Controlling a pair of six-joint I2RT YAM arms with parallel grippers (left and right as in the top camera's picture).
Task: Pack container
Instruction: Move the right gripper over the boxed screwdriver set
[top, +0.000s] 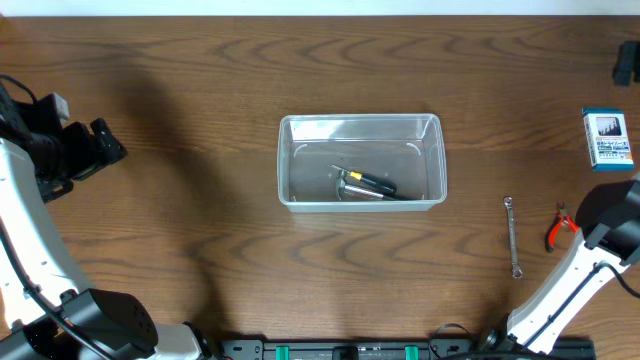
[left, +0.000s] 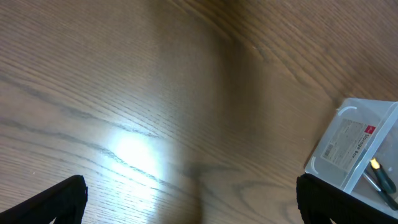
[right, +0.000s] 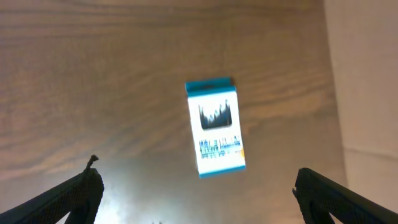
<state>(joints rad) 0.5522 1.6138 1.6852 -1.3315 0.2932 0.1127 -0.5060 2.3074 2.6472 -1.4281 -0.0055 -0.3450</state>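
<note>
The clear plastic container sits at the table's middle and holds a black-and-yellow-handled tool and a metal tool. Its corner shows in the left wrist view. A silver wrench and red-handled pliers lie on the table to its right. A small blue and white box lies at the far right and shows in the right wrist view. My left gripper is open and empty over bare table at the far left. My right gripper is open and empty, near the box.
The table's right edge runs next to the box. My right gripper is at the far right back corner. The arm bases stand along the front edge.
</note>
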